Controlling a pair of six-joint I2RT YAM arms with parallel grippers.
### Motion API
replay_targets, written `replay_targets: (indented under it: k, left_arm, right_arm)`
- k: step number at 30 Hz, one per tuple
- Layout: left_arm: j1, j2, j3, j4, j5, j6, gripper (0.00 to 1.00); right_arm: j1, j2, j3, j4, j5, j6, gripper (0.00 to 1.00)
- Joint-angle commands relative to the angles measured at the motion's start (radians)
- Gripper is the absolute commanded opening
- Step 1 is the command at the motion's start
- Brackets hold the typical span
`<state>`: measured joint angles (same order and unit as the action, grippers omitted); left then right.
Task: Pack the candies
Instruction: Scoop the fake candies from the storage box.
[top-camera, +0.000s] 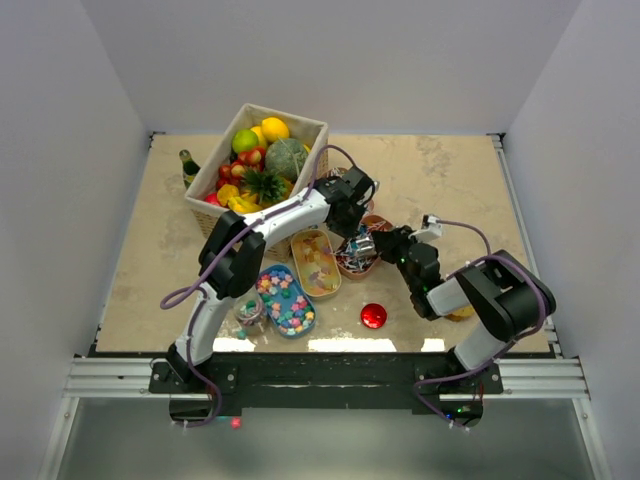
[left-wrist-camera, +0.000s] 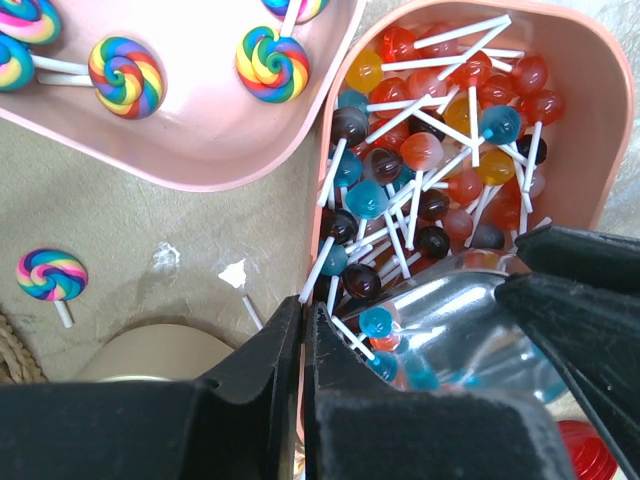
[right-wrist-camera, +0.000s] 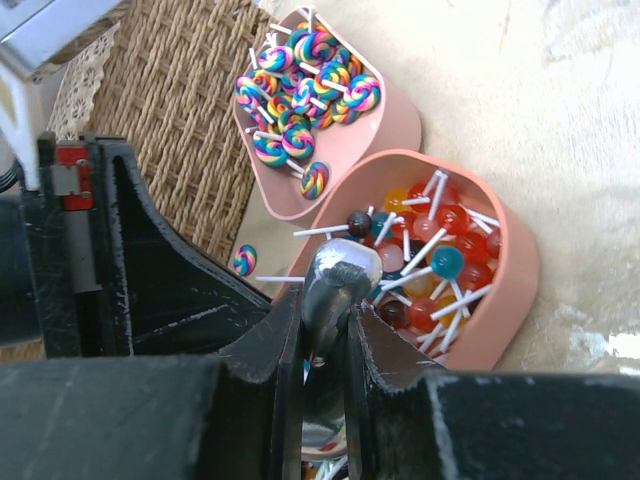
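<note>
Candies, glossy round lollipops on white sticks, fill a smooth pink tray mid-table, right of the woven basket. The right claw pinches a shiny clear plastic object over them. The left claw is closed tight just beside it.

The basket on the far left is coarse woven wicker, rough and matt, with a pale lace-edged cloth over its rim. The two pink trays look like smooth plastic with a soft, low sheen. The ball lollipops are glossy and translucent on plain white matt sticks; the swirl lollipops are opaque with a duller shine. The clear jar is rigid, smooth and highly reflective. The right gripper is black matt plastic, scuffed with pale scratches. The table top is beige, mottled and matt. The near rail is brushed metal.
</note>
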<state>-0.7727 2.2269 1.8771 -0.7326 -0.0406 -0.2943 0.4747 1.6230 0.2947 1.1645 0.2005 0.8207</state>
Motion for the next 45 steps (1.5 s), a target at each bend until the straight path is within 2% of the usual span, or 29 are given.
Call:
replay_targets:
  k: [1,4,7,13,23,35,45]
  left_arm:
    - [0.029,-0.053,0.047,-0.036,-0.073,0.012,0.0]
    - [0.029,-0.053,0.048,-0.036,-0.073,0.011,0.0]
    - [0.029,-0.05,0.051,-0.037,-0.074,0.007,0.0]
    - [0.027,-0.049,0.06,-0.045,-0.076,0.003,0.0]
    - [0.027,-0.046,0.082,-0.057,-0.076,-0.002,0.0]
    - [0.027,-0.027,0.108,-0.065,-0.067,-0.002,0.0]
    - [0.029,-0.026,0.123,-0.07,-0.054,-0.002,0.18]
  right_arm:
    - [0.015,0.103,-0.057,-0.014,-0.006,0.041,0.0]
    - [0.016,0.139,-0.057,0.03,-0.021,0.087,0.0]
    - [0.015,0.201,-0.084,0.196,-0.019,0.119,0.0]
    - [0.015,0.265,-0.106,0.314,-0.019,0.159,0.0]
    - [0.004,0.173,-0.107,0.271,-0.024,0.135,0.0]
    - [-0.061,0.083,-0.117,0.317,-0.061,0.118,0.0]
    - [-0.096,-0.017,-0.098,0.294,-0.076,0.132,0.0]
